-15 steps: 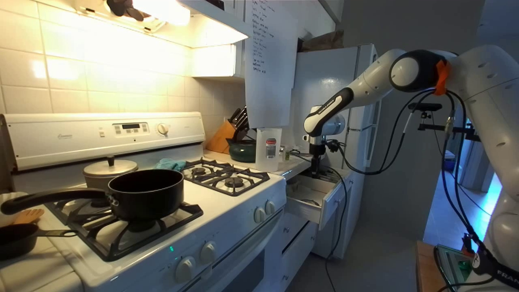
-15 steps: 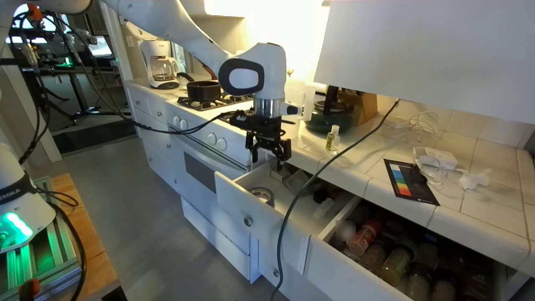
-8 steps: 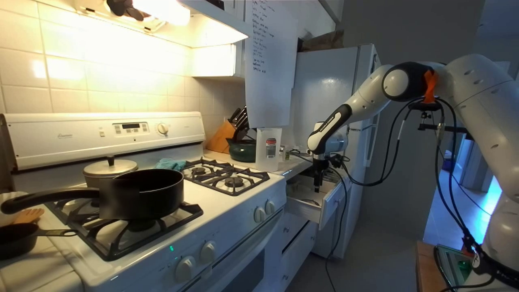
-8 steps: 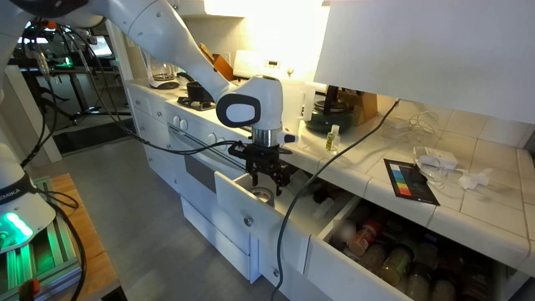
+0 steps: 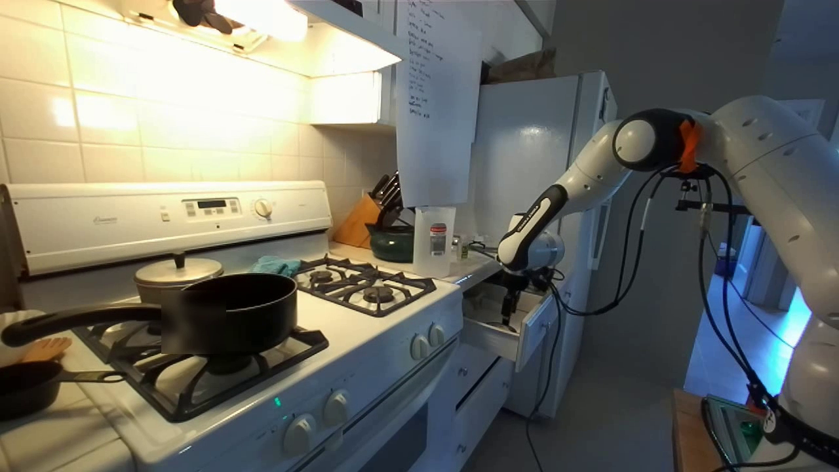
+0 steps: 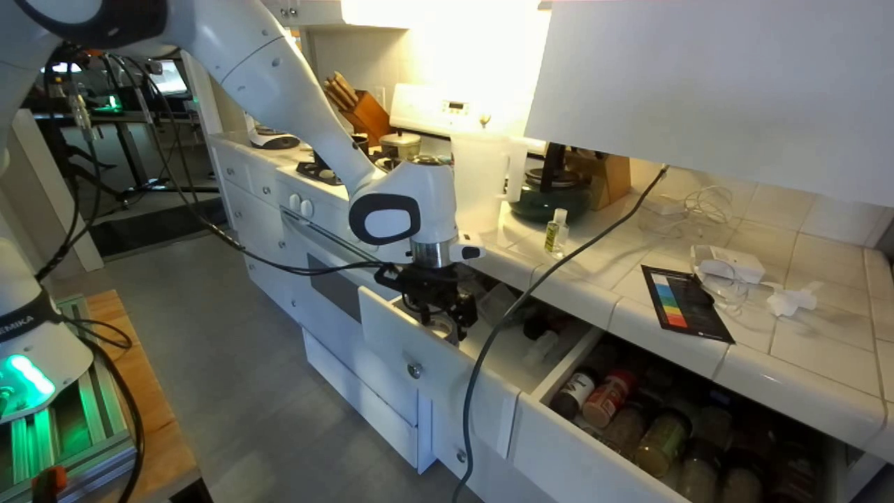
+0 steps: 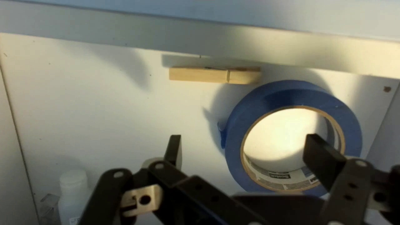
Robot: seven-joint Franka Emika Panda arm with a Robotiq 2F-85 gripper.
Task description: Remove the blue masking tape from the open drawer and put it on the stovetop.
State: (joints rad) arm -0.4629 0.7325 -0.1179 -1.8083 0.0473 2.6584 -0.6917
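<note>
**Poised for a pinch in tight quarters**

The white, black-grated gas stovetop is the goal; it stands just beside, and higher than, the open, shallow, pale white drawer.

Down inside the drawer, in both exterior views, reaches the black, two-fingered gripper. In the wrist view its jaws stand wide apart and hold nothing.

The blue, ring-shaped roll of masking tape lies flat in a corner of the drawer, its middle to the right of the gap's middle in that view. Being round, it has no long axis. On that view's right, one finger overlaps the hole; the other stands outside the ring, so the ring's left band shows between them (the tips' height over it I cannot tell). Closing low enough would probably pinch that band.

Open room lies to the left. On the right a side wall stands near the ring, and a second wall runs just beyond its upper edge, so a straight lift seems safest. A slim, tan wooden clothespin lies along that second wall, one end just beside the ring. Smallest is a folded blue tab of tape jutting from the ring's left, into the gap; it could crumple or snag.
</note>
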